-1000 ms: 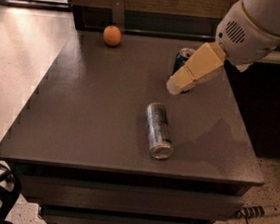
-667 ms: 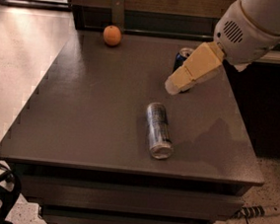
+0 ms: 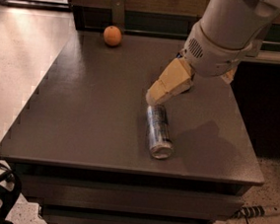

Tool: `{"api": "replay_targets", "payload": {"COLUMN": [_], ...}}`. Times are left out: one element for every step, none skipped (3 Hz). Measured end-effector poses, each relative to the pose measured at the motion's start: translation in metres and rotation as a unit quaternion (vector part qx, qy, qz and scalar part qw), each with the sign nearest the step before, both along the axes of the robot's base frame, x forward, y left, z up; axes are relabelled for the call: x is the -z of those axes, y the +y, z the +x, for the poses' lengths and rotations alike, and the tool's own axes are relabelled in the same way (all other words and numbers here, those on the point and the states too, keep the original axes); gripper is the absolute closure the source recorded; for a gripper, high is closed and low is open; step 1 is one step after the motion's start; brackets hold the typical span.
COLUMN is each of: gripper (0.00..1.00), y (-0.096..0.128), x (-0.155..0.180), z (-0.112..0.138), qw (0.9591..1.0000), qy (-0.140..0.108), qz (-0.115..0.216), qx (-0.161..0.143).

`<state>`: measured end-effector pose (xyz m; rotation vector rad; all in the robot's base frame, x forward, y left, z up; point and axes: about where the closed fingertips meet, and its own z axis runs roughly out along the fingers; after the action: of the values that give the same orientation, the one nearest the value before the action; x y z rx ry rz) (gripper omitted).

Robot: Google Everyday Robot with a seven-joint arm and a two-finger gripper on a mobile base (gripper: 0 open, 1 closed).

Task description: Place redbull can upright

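redbull can (image 3: 159, 130) is seen lying on its side near the front edge of the grey table (image 3: 90, 109), shiny top pointed toward the front. the gripper (image 3: 155, 96) is held right at the can's far end, angled down from the white arm (image 3: 221, 37). it's wide open tbh. an orange (image 3: 112, 35) is spotted at the back.

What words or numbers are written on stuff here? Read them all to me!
No text here can be read.
redbull can, lying on its side on the table: dark markings, too blurred to read.
gripper, just over the can's far end: no writing shows.
orange: no writing.
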<state>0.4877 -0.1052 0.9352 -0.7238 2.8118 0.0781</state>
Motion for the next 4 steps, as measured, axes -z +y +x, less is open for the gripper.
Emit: {"api": "replay_targets", "payload": {"gripper": [0.0, 0.0, 0.0, 0.0], "y": [0.005, 0.008, 0.014, 0.03], "x": [0.025, 0.043, 0.058, 0.079], "z": [-0.001, 0.0, 0.001, 0.0], "qw": [0.9978, 0.9945, 0.9921, 0.9904], "qy": [0.026, 0.047, 0.067, 0.096], "qz": [-0.029, -0.043, -0.049, -0.045], "qx": [0.054, 0.083, 0.094, 0.089]}}
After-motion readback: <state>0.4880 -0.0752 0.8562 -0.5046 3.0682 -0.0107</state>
